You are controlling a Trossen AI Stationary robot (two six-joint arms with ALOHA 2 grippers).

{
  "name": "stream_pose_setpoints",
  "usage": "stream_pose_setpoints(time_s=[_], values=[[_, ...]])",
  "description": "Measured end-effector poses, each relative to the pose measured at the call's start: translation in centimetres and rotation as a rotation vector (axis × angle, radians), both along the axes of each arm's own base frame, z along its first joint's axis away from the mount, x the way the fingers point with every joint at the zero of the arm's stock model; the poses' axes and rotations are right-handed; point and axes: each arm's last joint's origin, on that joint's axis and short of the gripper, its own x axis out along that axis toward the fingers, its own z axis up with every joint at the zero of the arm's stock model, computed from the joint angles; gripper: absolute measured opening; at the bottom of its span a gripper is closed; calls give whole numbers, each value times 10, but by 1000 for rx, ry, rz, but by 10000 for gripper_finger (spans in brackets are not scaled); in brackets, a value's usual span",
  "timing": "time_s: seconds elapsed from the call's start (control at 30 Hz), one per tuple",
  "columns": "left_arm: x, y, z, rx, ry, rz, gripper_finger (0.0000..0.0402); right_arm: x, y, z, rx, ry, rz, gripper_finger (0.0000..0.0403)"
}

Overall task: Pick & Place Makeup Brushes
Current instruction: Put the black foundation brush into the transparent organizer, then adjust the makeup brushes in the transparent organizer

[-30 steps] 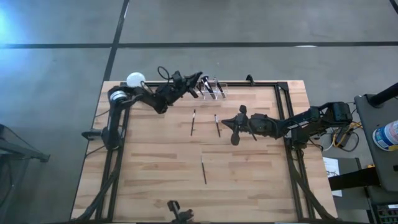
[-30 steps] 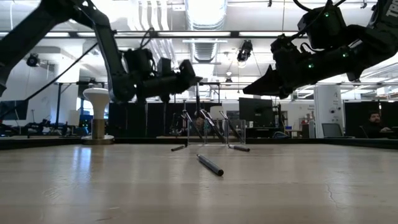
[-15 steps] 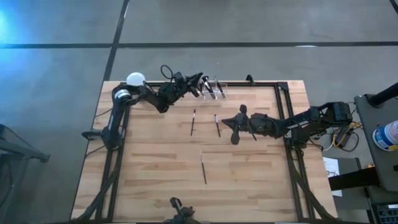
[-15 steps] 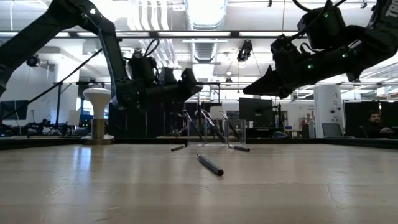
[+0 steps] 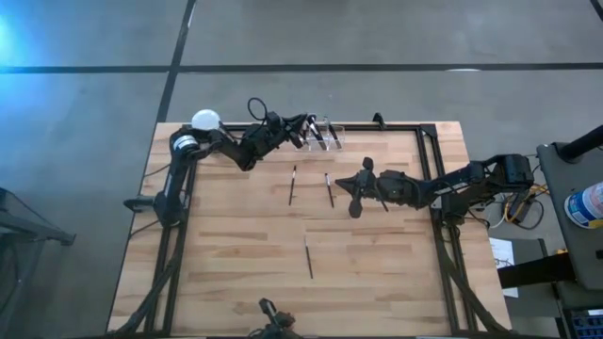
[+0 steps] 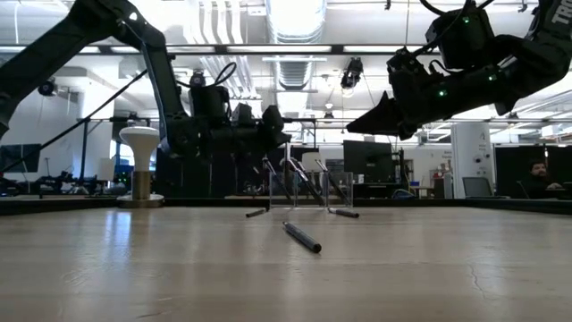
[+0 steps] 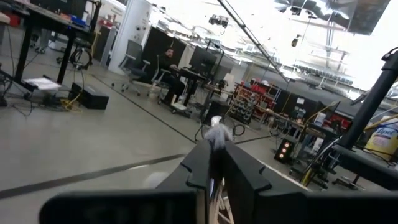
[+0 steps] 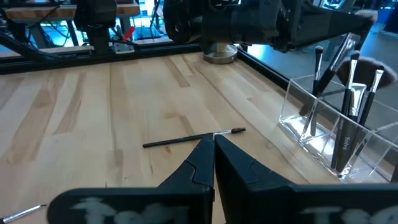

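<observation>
A clear holder (image 5: 325,135) with several makeup brushes stands at the table's far edge. My left gripper (image 5: 301,125) hovers just over the holder's left end, shut on a fluffy-headed brush (image 7: 217,132). Three more brushes lie flat on the wood: two mid-table (image 5: 293,184) (image 5: 329,188) and one nearer the front (image 5: 308,256). My right gripper (image 5: 343,186) hangs shut and empty above the table, right of the spoolie brush (image 8: 193,138). My left gripper has the brush between its two fingers at the metal ferrule (image 7: 213,186), just under the head. The pale head sticks out past the fingertips (image 7: 199,163). The handle hangs down from the fingertips toward the holder, but whether it rests in the holder cannot be told.
A white ball-topped stand (image 5: 205,120) sits at the far left corner, close behind my left arm. A black frame (image 5: 429,141) runs along the table's far and side edges. Bare wood spreads across the near half (image 5: 236,273).
My left gripper has sunk toward the holder with the brush and tipped a little. My right gripper has kept still.
</observation>
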Motion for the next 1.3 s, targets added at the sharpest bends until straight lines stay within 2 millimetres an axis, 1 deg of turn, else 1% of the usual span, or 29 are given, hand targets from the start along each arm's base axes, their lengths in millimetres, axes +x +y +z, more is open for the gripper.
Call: stream_pose_setpoints(time_s=[0.23, 0.4, 0.53, 0.63, 0.7, 0.8, 0.87, 0.97, 1.03, 1.17, 1.3], values=[[0, 0, -1, -17, 8, -12, 55, 0, 0, 0, 4, 0, 0, 8], [0, 0, 3, -13, 20, -11, 58, 0, 0, 0, 12, -1, -2, 8], [-3, -2, 14, 3, 71, -14, 57, 0, 0, 0, 33, -8, -7, 8], [-6, -6, 24, 4, 151, -30, 57, 0, 0, 0, 52, -14, -12, 8], [-8, -8, 30, -34, 224, -47, 57, 1, 0, 0, 54, -16, -12, 8], [-2, -4, 41, -152, 390, -61, 60, 1, 0, 1, 48, -18, -11, 8], [5, -1, 50, -193, 494, -42, 67, 2, -1, 3, 38, -20, -12, 8], [17, 5, 66, -192, 592, 7, 79, 4, -1, 5, 29, -26, -10, 8], [24, 10, 72, -190, 629, 9, 86, 5, -1, 6, 29, -28, -10, 8], [31, 15, 74, -200, 651, 30, 97, 5, -1, 6, 29, -28, -10, 8], [34, 18, 68, -205, 665, 84, 99, 4, -1, 5, 29, -25, -9, 8]])
